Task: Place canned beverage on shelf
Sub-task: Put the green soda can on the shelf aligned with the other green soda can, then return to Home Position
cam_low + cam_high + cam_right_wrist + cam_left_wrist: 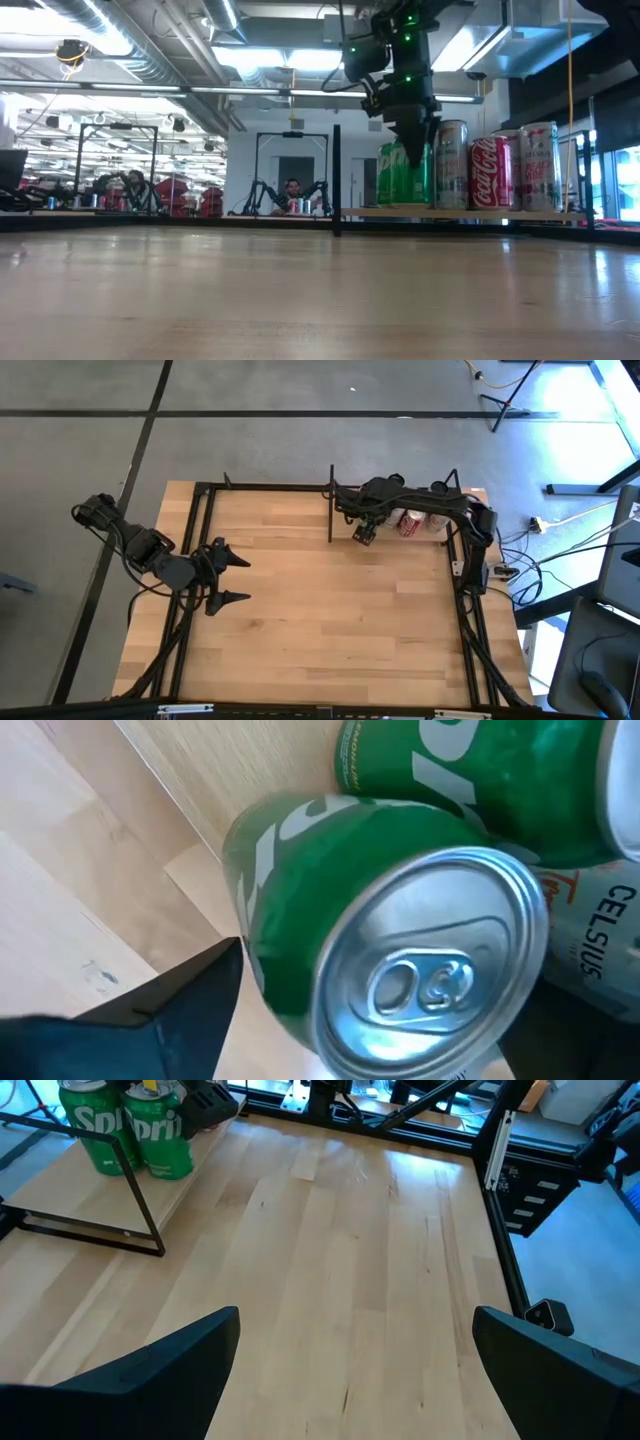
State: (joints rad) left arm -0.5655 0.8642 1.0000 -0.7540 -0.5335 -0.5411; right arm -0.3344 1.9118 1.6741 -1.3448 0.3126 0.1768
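Across the bench (320,600), toward one o'clock, the shelf (400,532) holds upright cans. Directly beneath the right claw (412,135) stands a green can (380,980), axis vertical, fingers straddling it; grip unclear. At nine o'clock, the left claw (228,580) waits wide.

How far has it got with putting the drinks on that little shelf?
Nearly finished, it seems. Several cans already stand on the shelf, including a red cola can. The right gripper is around a green can there; whether it has released is unclear. The left gripper waits open, and no cans show elsewhere on the table.
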